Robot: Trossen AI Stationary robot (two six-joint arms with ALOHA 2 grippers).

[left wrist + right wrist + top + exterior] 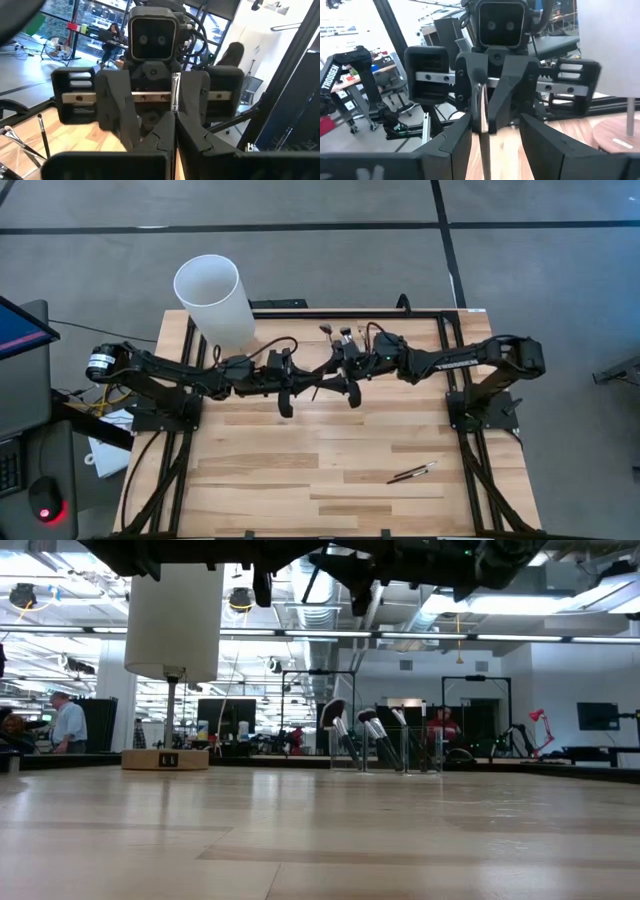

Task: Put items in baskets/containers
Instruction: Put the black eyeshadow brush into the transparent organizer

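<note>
A thin makeup brush with a silver ferrule [175, 94] hangs in mid-air above the far half of the pale wooden slatted table [280, 480], where the two dark arms meet nose to nose. The left gripper [175, 142] has its fingers pressed together on the brush. The right gripper [495, 145], directly facing it, has its fingers spread apart, one on either side of the brush; whether either finger touches it cannot be told.

Just beyond the meeting point, at the table's far edge, stands the small clear acrylic brush holder [385, 752]. Several dark-handled brushes [372, 732] lean in its slots, among them one with a wide fan head [333, 712].

Two more dark-handled brushes [412, 473] lie side by side, flat on the wood near the front on the right arm's side, well apart from the holder and from both grippers.

The tall white cylinder on a round wooden base [215, 298] stands at the far corner on the left arm's side, near the left arm but not touching it.

In the room behind the table, a person [68, 725] is visible far off.
</note>
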